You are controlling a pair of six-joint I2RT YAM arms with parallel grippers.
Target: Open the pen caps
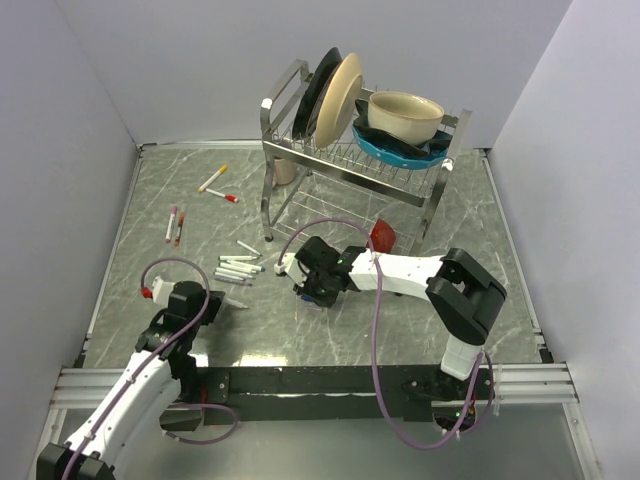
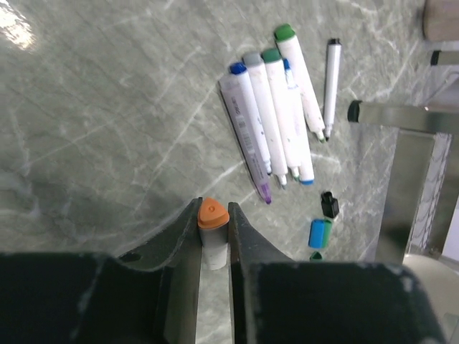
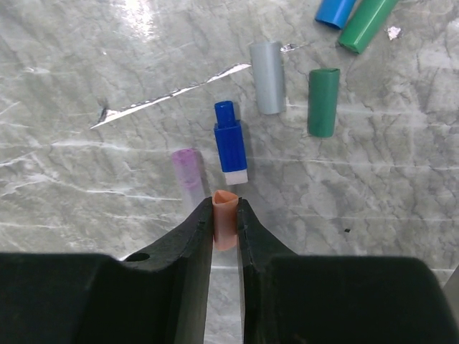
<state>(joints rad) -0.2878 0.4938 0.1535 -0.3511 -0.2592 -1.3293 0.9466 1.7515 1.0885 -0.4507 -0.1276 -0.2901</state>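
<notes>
My left gripper (image 2: 213, 211) is shut on a white pen barrel (image 2: 213, 247) with an orange end plug, held just above the table. My right gripper (image 3: 225, 204) is shut on an orange pen cap (image 3: 224, 223) whose hollow end faces away. In the top view the left gripper (image 1: 222, 300) sits at the front left and the right gripper (image 1: 308, 293) near the middle, a short way apart. Loose caps lie below the right gripper: purple (image 3: 188, 172), blue (image 3: 230, 143), grey (image 3: 267, 77), green (image 3: 323, 102). Several uncapped pens (image 2: 276, 115) lie side by side.
Capped pens lie at the back left, one with a yellow cap (image 1: 222, 169), one with a red cap (image 1: 232, 198), and two more (image 1: 172, 222). A metal dish rack (image 1: 300, 150) with plates and bowls stands at the back. A black cap (image 2: 329, 204) lies near its leg.
</notes>
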